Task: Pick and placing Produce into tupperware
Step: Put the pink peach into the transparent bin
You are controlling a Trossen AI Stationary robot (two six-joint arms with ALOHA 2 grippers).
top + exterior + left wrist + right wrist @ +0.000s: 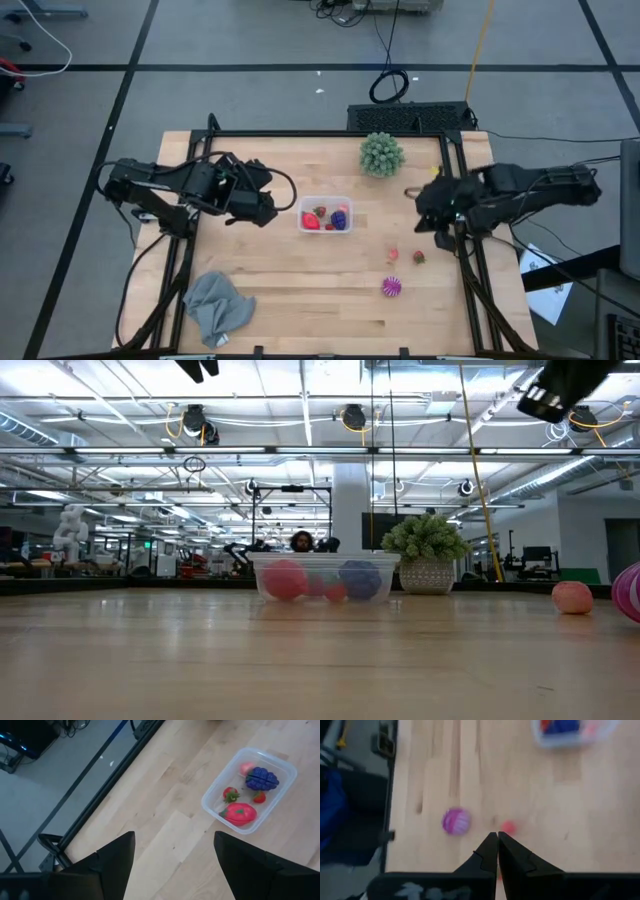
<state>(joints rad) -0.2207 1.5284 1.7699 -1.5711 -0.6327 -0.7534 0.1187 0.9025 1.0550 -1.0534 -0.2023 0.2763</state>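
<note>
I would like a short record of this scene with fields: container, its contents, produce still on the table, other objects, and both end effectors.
container: clear tupperware, near the table's middle
contents: red tomato-like piece, dark purple grapes, two small strawberries, a pink piece
produce on table: striped magenta ball, small pink piece, small red piece
other objects: green spiky ball, grey cloth
left end effector: open, empty, beside the tupperware
right end effector: shut, empty, above the loose produce
</note>
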